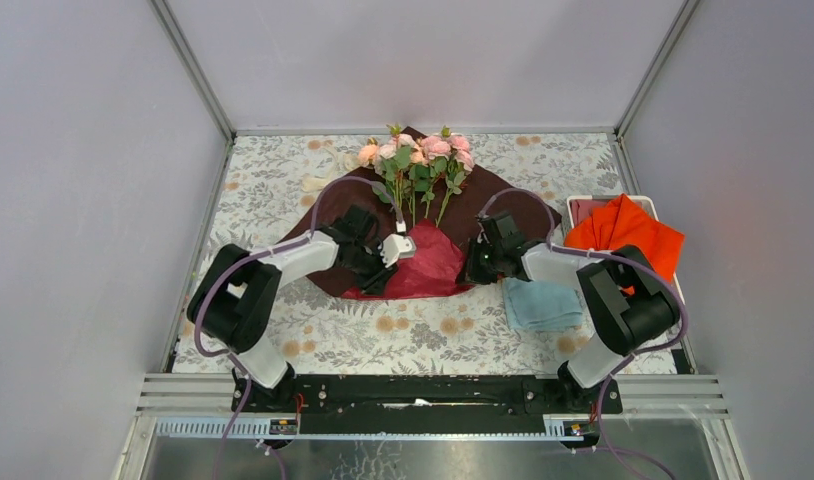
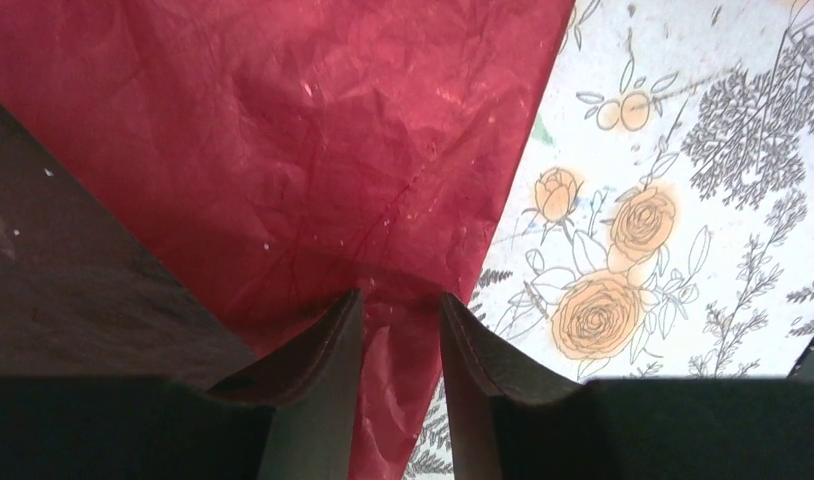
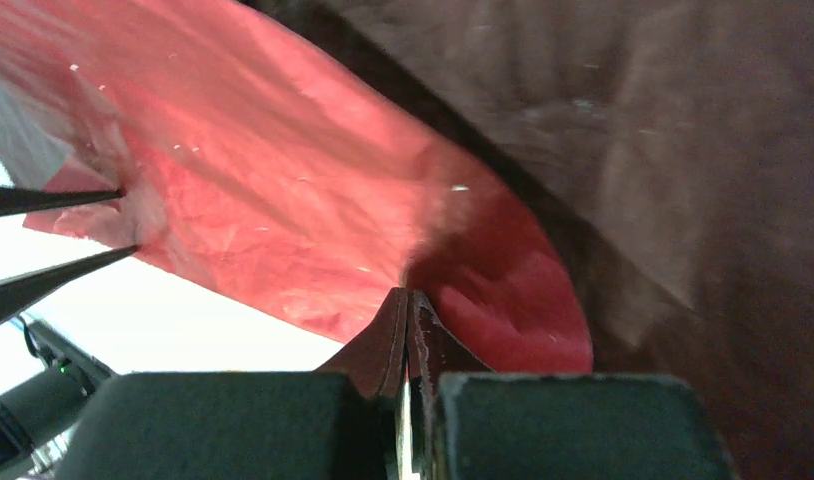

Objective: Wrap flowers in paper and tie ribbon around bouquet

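Note:
The flowers (image 1: 415, 160), pink and peach blooms on green stems, lie at the far end of the paper (image 1: 503, 200), which is spread maroon side up. Its near part (image 1: 429, 265) is folded over, showing crimson. My left gripper (image 1: 391, 254) stands at the flap's left edge. In the left wrist view its fingers (image 2: 335, 335) are apart, with a fold of the crimson paper (image 2: 283, 150) passing between them. My right gripper (image 3: 409, 295) is shut, pinching the flap's right edge (image 3: 463, 270). A cream ribbon (image 1: 316, 184) pokes out left of the paper.
A white bin (image 1: 583, 201) at the right holds a bright orange-red cloth (image 1: 628, 235). A folded light blue cloth (image 1: 541, 304) lies just in front of the right gripper's arm. The fern-and-blossom tablecloth (image 1: 383, 335) covers the table, with walls on three sides.

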